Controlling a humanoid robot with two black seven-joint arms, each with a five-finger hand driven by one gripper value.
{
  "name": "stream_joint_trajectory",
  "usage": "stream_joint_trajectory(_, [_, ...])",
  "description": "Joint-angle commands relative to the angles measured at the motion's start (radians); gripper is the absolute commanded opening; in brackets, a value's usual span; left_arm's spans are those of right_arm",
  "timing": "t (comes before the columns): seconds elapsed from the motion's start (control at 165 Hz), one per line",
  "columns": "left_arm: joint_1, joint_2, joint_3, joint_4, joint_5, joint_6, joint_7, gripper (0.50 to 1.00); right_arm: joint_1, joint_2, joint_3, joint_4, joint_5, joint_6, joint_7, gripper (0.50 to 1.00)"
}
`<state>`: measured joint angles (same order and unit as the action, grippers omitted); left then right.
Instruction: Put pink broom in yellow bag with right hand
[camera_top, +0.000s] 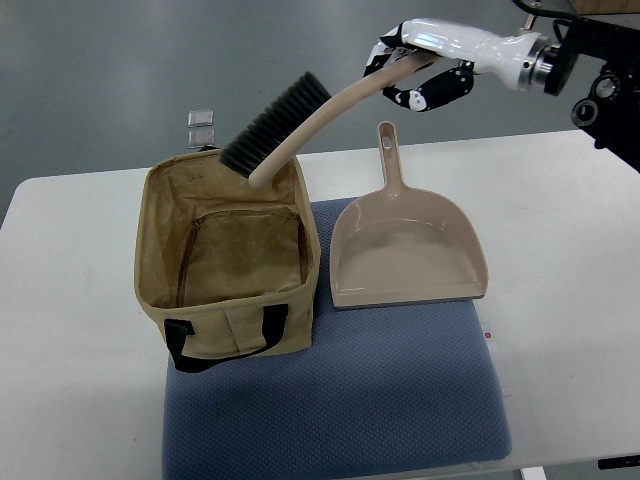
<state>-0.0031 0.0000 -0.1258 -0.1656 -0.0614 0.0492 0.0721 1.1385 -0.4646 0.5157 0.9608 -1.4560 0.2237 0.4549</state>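
The right hand (425, 72), at about one o'clock, comes in from the right edge with its fingers curled tight around the handle end of the broom (300, 125). The broom hangs in the air, slanting down toward eight o'clock, its dark bristle head just over the far rim of the bag (228, 265), near the bag's back right corner. The bag stands open at about nine o'clock, its mouth wide and its inside bare, with black handles on the near side. A dustpan (405, 250) lies just beside the bag's right edge, handle pointing to twelve o'clock. Both sit on a blue mat (340, 400) spread over a white table (570, 250). Bare table lies open at three o'clock and along the left edge
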Motion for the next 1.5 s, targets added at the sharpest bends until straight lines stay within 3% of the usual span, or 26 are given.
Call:
stream_joint_trajectory(0.0, [0.000,0.000,0.000,0.000,0.000,0.000,0.000,1.000,0.012,0.078,-0.039,-0.033,-0.009,-0.007,-0.004,0.500])
stream_joint_trajectory(0.285, [0.000,0.000,0.000,0.000,0.000,0.000,0.000,1.000,0.009,0.221,-0.106,-0.083,-0.064,-0.049,-0.042,0.500])
stream_joint_trajectory(0.406, [0.000,0.000,0.000,0.000,0.000,0.000,0.000,1.000,0.003,0.234,-0.108,-0.088,-0.070,-0.069,-0.045,0.609])
stream_joint_trajectory(0.46, [0.000,0.000,0.000,0.000,0.000,0.000,0.000,1.000,0.003,0.241,-0.108,-0.088,-0.069,-0.073,-0.045,0.717])
stream_joint_trajectory(0.496, [-0.001,0.000,0.000,0.000,0.000,0.000,0.000,1.000,0.003,0.242,-0.108,-0.088,-0.069,-0.078,-0.045,0.758])
stream_joint_trajectory(0.696, [0.000,0.000,0.000,0.000,0.000,0.000,0.000,1.000,0.001,0.244,-0.105,-0.085,-0.067,-0.087,-0.045,0.827])
stream_joint_trajectory(0.805, [0.000,0.000,0.000,0.000,0.000,0.000,0.000,1.000,0.001,0.236,-0.095,-0.080,-0.058,-0.093,-0.044,0.836])
stream_joint_trajectory(0.926, [0.000,0.000,0.000,0.000,0.000,0.000,0.000,1.000,-0.002,0.221,-0.068,-0.079,-0.041,-0.109,-0.042,0.899])
stream_joint_trajectory(1.144, [0.000,0.000,0.000,0.000,0.000,0.000,0.000,1.000,-0.077,0.149,0.099,-0.082,0.063,-0.106,-0.033,0.915])
stream_joint_trajectory(1.495, [0.000,0.000,0.000,0.000,0.000,0.000,0.000,1.000,-0.296,0.099,0.291,-0.100,0.525,-0.142,-0.033,0.915])
